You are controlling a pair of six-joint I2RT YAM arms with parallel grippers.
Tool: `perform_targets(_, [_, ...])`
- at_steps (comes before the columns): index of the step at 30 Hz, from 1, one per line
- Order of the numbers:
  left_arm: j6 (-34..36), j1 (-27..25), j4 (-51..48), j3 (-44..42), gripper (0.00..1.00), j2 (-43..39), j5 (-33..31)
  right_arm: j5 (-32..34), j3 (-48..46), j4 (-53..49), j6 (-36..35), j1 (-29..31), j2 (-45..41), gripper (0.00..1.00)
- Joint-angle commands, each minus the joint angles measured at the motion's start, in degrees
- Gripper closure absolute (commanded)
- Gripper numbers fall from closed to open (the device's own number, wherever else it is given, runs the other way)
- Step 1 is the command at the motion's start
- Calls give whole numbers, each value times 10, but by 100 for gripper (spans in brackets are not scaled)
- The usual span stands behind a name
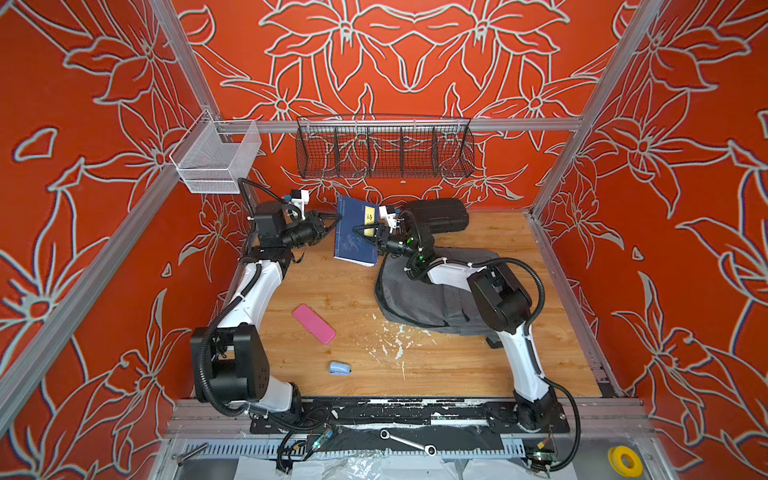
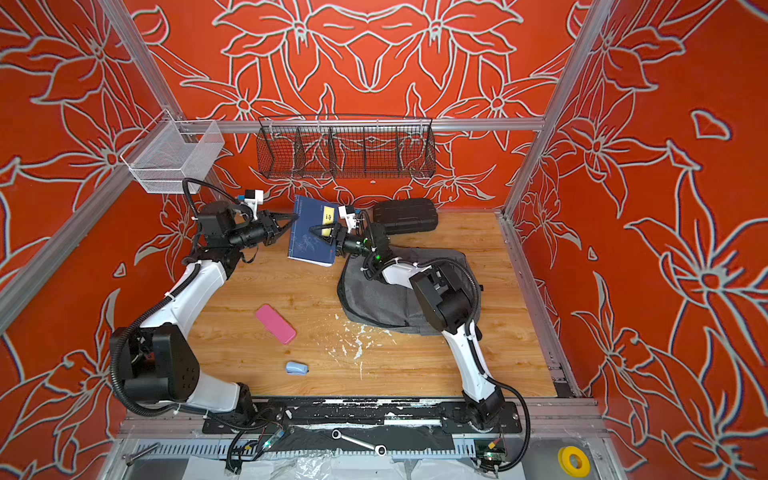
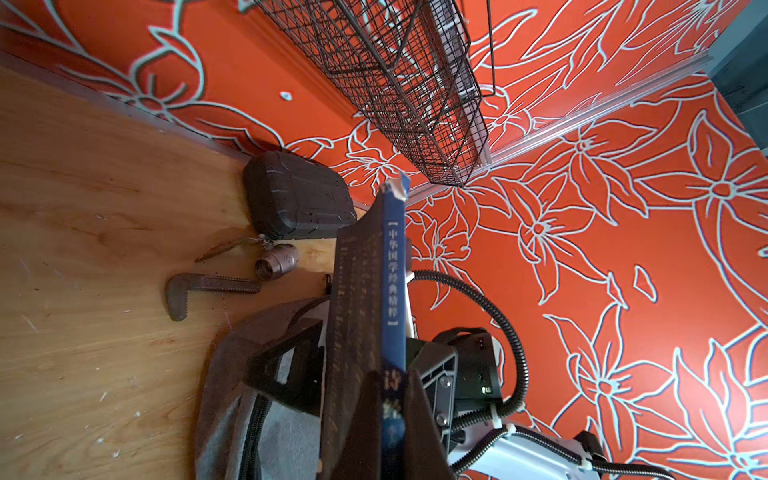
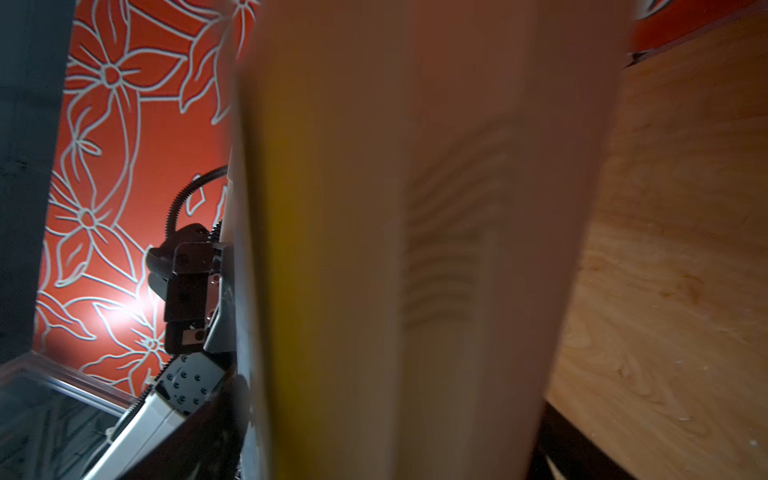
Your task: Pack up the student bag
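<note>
left pincer [image 1: 338, 218] is clamped on the spine edge of a blue book [image 1: 353, 245], holding it up off the tabletop [image 1: 332, 291] at approx 12 o'clock, cover facing the top cams. right pincer [image 1: 365, 233] sits over the book's other side w/ jaws apart. in the right wrist view the page edges fill the frame, so it prob straddles the book w/o gripping; can't tell if the pads touch.

student bag [image 1: 415, 295] lies flat at 3 o'clock, partly under the right arm, its top end near the book's lower corner. can't tell if the main zip is open. left wrist view shows zip lines & a black strap near the book, nothing visible inside.

progress, my read: early. nothing seen packed yet. the book looks mid-handover or being lined up for the bag.

not yet packed:
- pink case [image 1: 313, 323] at 9 o'clock
- small blue thing [image 1: 340, 368] at 7 o'clock
- black hard case [image 1: 440, 214] at 1 o'clock, by the back wall

pipe wrench [image 3: 212, 286] & metal fitting [image 3: 276, 264] lie just beside that case, prob not bag items.
</note>
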Motion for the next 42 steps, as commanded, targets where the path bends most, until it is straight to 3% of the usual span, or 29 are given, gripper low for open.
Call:
perform_targets(1, [-8, -8, 37, 10, 100, -14, -13, -19, 1, 108, 66, -4, -2, 19])
perform_targets(3, [16, -11, 8, 12, 100, -19, -16, -26, -7, 120, 66, -7, -11, 30])
perform_targets(9, [131, -12, -127, 33, 98, -36, -15, -63, -23, 113, 59, -25, -25, 84])
perform_targets(11, [194, -12, -194, 62, 60, -31, -7, -89, -25, 87, 38, -28, -34, 99])
perform_targets(12, [246, -12, -246, 85, 47, -25, -3, -109, -26, 66, 15, -29, -43, 100])
perform_targets(14, [362, -11, -360, 151, 35, -6, -10, -146, -31, -13, -54, -31, -67, 100])
perform_targets(16, [468, -10, -469, 225, 31, 26, -20, -192, -26, -143, -161, -32, -97, 100])
perform_targets(18, [557, -10, -552, 294, 31, 62, -10, -215, -19, -309, -304, -33, -135, 100])
perform_targets(21, [631, -10, -617, 360, 32, 106, 13, -227, 22, -586, -510, -33, -172, 100])
perform_targets(23, [658, -11, -621, 371, 32, 124, 43, -230, 54, -716, -615, -32, -180, 100])
perform_targets(25, [677, -17, -622, 373, 33, 137, 58, -239, 72, -787, -659, -33, -183, 100])
perform_targets(28, [700, -37, -640, 377, 32, 158, 91, -249, 79, -816, -675, -33, -186, 100])
perform_targets(32, [718, -65, -652, 375, 31, 180, 78, -255, 108, -871, -710, -33, -186, 100])
perform_targets(34, [722, -69, -665, 382, 36, 190, 100, -244, 131, -924, -748, -33, -183, 100])
perform_targets(35, [721, -70, -672, 385, 40, 194, 123, -237, 145, -951, -765, -33, -178, 100])
perform_targets(38, [718, -69, -684, 384, 68, 203, 167, -229, 182, -992, -783, -35, -163, 100])
perform_targets(42, [721, -70, -719, 385, 98, 217, 189, -223, 216, -996, -779, -40, -151, 100])
